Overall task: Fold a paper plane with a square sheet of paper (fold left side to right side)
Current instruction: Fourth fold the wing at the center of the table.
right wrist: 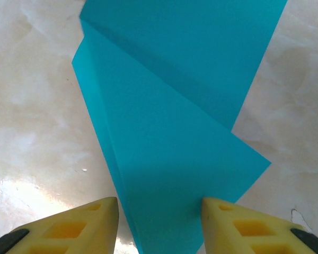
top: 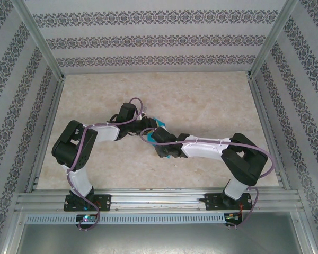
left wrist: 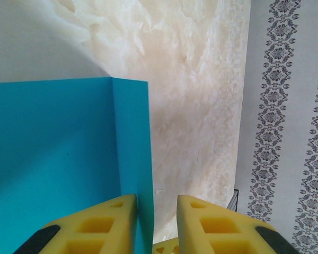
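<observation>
square sheet of paper, teal-blue and partly folded, lying near the middle of the marbled table, between the two wrists. in the left wrist view the sheet covers the 9 o'clock half, with a narrow creased strip along its 3 o'clock edge; that edge runs down between the yellow fingers of the left gripper, whose jaws stand apart with bare table showing in the gap. in the right wrist view the sheet shows overlapping layers and a diagonal crease from 11 to 5 o'clock. the right gripper has its jaws spread wide, paper filling the gap. patterned wall at 3 o'clock.
</observation>
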